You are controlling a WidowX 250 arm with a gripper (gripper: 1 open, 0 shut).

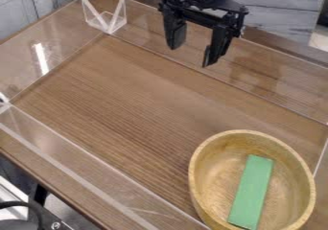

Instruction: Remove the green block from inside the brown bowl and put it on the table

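The green block [251, 193] lies flat inside the brown bowl [205, 176], which rests on the table [128, 100] at the lower right. The block reaches from the bowl's middle toward its near rim. My gripper [193, 44] hangs at the back of the table, well above and behind the bowl. It points down with its dark fingers [214, 45] spread, open and holding nothing.
Clear acrylic walls [52, 143] run along the table's edges. A small clear angled piece [103, 15] stands at the back left corner.
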